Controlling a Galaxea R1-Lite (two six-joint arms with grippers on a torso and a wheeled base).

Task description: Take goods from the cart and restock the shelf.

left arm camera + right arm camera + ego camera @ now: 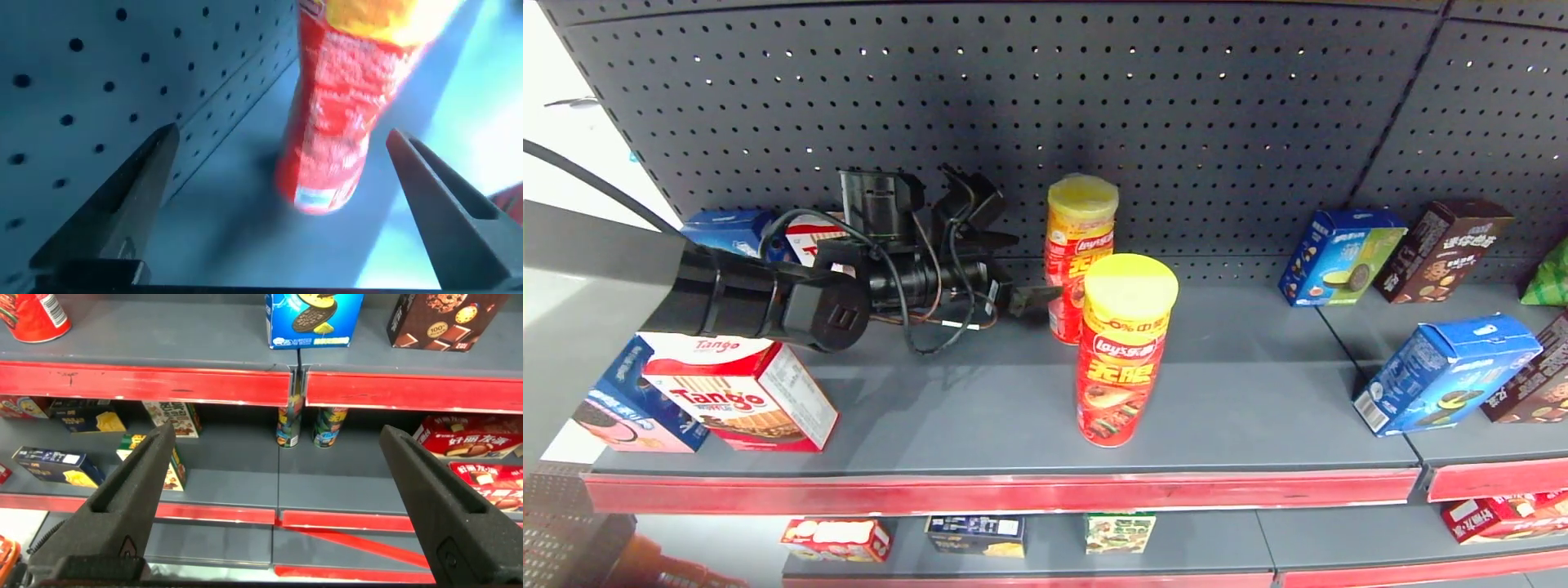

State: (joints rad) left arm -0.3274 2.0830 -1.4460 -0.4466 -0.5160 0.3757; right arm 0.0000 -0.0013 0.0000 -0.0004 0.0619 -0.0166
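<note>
Two cans stand mid-frame on the shelf point(1258, 384) in the head view: the front can point(1125, 351) and, just behind it, the rear can point(1080, 245). The left gripper point(282, 137) sits at the rear can with jaws spread, gripping nothing, so that placement looks done. The right gripper point(278, 437) is likewise released and empty (facing the lower shelves point(229, 490)). Bare board flanks the cans, so restocking seems unfinished. Labels: red cans with yellow lids and lettering, and a red-and-white box point(743, 392) at lower left.

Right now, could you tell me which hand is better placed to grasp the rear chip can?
Left: the left hand is open above the shelf with the rear chip can directly before it; the right hand faces lower shelves.
</note>
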